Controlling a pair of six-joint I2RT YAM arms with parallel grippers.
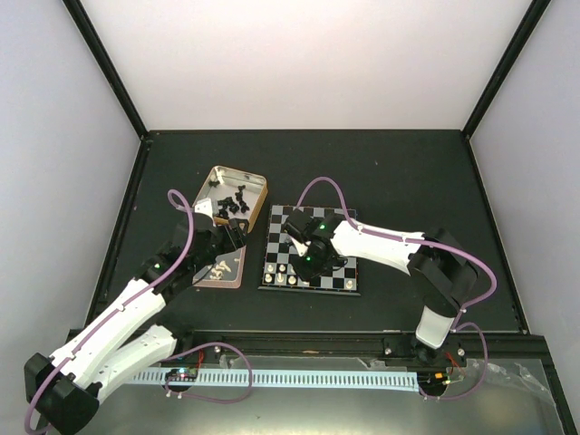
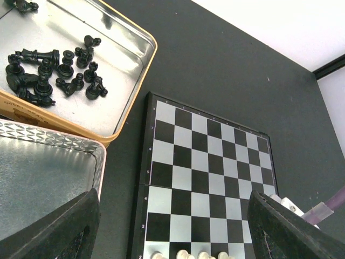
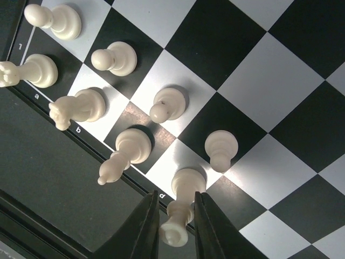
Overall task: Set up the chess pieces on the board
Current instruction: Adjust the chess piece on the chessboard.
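Broadly, a dark table (image 1: 408, 163) is seen, with the board (image 2: 207, 167) laid flat on it. Just left of the board two metal tins are set: an open tin (image 2: 121, 65) by the board's far-left corner, in which the black pieces (image 2: 54, 73) are heaped, and a second tin (image 2: 43, 183) nearer. The left gripper (image 2: 172, 232) is held over the tins, its fingers spread wide around nothing. The right gripper (image 3: 177, 226) is clamped on one white piece (image 3: 180, 208), upright at the board's edge row, and eight more white pieces (image 3: 167, 105) are ranged along that edge's two rows.
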